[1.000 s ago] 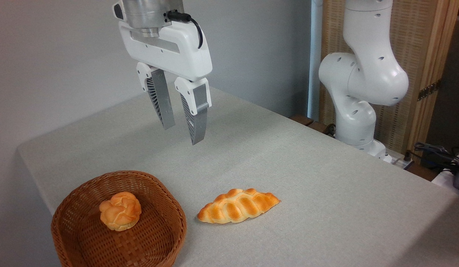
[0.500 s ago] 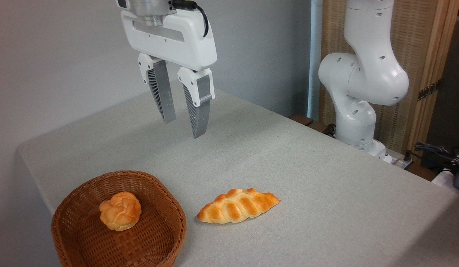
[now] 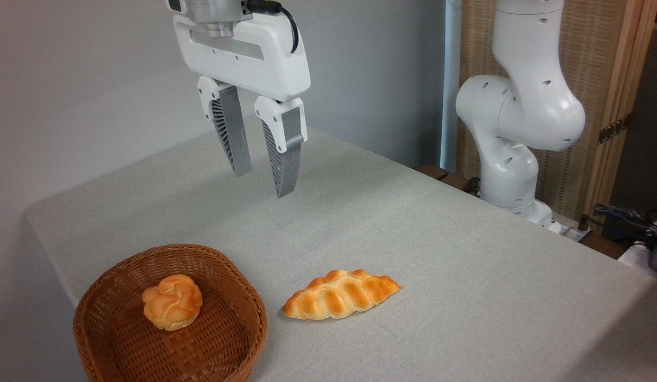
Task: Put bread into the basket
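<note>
The wide bench (image 3: 413, 239), covered in a pale grey woven cloth, carries everything I have to work with, and most of its surface is bare, which leaves me free room to come down from above. My own white jointed arm (image 3: 519, 116) rises from its base at the far right edge, reaching up and out of view to carry my claw (image 3: 262, 183) high over the far middle of the bench. I hold the claw there, well clear of the things below, its two grey ribbed fingers (image 3: 233, 138) pointing down with a wide gap between them and nothing in it.

The round, shallow, brown woven wicker basket (image 3: 238, 318) sits at the near left corner, its mouth open upward, so a drop from above should suit it. The long, braided, golden-orange loaf of bread (image 3: 340, 295) lies flat on the cloth just beside the basket's right rim, apart from it and not yet inside. It lies slantwise, so I judge I would have to turn my fingers to pinch it across its narrow width. A small round knotted golden bun (image 3: 172, 301) already rests toward the basket's far side, leaving space at the near side.
</note>
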